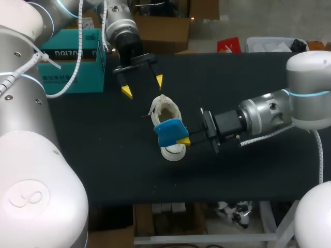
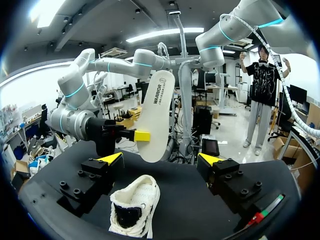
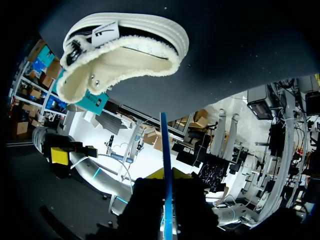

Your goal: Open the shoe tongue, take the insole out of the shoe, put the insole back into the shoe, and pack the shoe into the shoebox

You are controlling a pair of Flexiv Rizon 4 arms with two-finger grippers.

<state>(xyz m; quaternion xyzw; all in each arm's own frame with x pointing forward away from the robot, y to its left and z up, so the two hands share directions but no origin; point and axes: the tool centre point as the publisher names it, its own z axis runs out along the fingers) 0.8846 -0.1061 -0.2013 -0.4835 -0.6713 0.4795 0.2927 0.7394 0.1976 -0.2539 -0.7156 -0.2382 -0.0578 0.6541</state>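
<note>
A white shoe (image 1: 166,114) lies on the black table (image 1: 103,155), its opening facing my left gripper. My right gripper (image 1: 184,140) is shut on a blue-bottomed insole (image 1: 169,132), holding it above the shoe's front half. In the left wrist view the insole (image 2: 156,117) stands upright, pale, printed top face showing, in the right gripper (image 2: 141,135). My left gripper (image 1: 142,85) hangs open just behind the shoe; its fingers (image 2: 111,159) are well above the table with nothing between them. In the right wrist view the insole (image 3: 165,150) runs edge-on out of the gripper (image 3: 167,175) toward the shoe (image 3: 125,50).
A teal shoebox (image 1: 72,59) stands at the table's back left corner, beside my left arm. The table's front edge runs below the shoe.
</note>
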